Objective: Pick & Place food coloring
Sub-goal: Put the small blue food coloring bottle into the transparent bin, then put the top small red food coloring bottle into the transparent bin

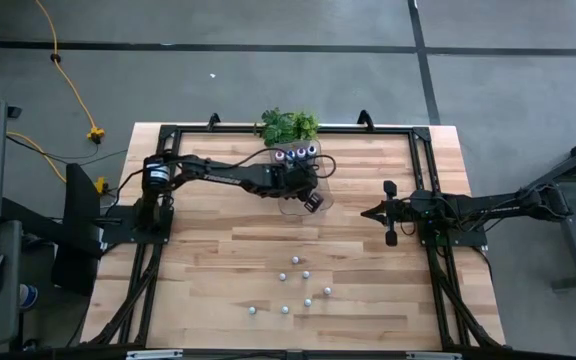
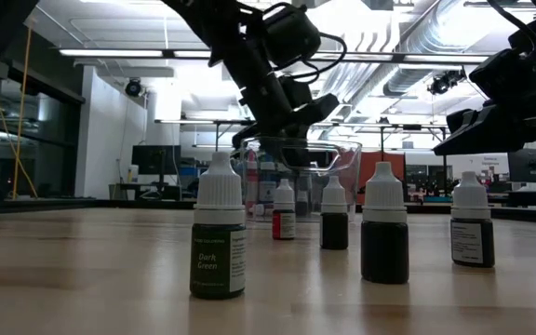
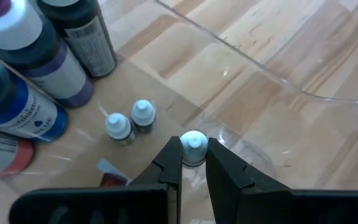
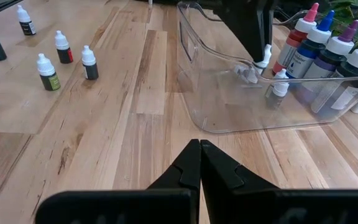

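Note:
Several small white-capped food coloring bottles (image 1: 306,274) stand upright on the wood, nearer than the clear tray (image 1: 320,205); the low view shows them in a row (image 2: 220,237). Bigger bottles with coloured tops (image 4: 319,46) stand in the tray's far end, and two small ones (image 3: 129,121) stand on its floor. My left gripper (image 3: 194,163) reaches down into the tray, shut on another small bottle (image 3: 194,146). My right gripper (image 4: 200,163) hovers shut to the tray's right (image 1: 373,212), touching nothing. My left gripper pinches a small bottle by its white cap (image 3: 194,142) between the two fingers (image 3: 171,163), coming from above and pointing down into the tray. The bottle is upright. The fingers hide its body, so I cannot tell whether its base rests on the tray floor.
A green leafy plant (image 1: 288,125) sits at the table's far edge behind the tray. A black frame (image 1: 423,170) runs around the work area. Bare wood lies between the tray and my right gripper.

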You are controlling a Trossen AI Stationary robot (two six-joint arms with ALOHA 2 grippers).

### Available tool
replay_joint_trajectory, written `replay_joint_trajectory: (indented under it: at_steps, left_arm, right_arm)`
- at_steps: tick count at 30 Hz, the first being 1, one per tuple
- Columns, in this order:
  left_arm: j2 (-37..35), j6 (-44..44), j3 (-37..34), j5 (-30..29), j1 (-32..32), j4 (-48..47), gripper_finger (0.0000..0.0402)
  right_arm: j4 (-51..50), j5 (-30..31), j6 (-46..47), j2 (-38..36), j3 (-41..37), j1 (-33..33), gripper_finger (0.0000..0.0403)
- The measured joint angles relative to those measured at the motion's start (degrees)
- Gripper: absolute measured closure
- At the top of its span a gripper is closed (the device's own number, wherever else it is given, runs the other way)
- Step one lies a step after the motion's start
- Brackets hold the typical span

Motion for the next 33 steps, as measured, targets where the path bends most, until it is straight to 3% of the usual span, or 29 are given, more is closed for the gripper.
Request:
replay_joint_trajectory:
  at_steps: [4, 15, 33]
  left_arm:
    - [0.1, 0.3, 0.0, 0.0, 0.4, 0.1, 0.0358]
    - [3.0, 1.2, 0.0, 2.0, 0.8, 1.8, 0.0284]
    - [0.7, 4.8, 1.5, 2.9, 0.5, 0.3, 0.0277]
  right_arm:
    - [0.0, 0.0, 0.0, 0.0, 0.0, 0.0, 0.0402]
    - [0.1, 0.0, 0.0, 0.0, 0.0, 0.0, 0.0402]
    - [0.1, 0.0, 0.0, 0.0, 0.0, 0.0, 0.0402]
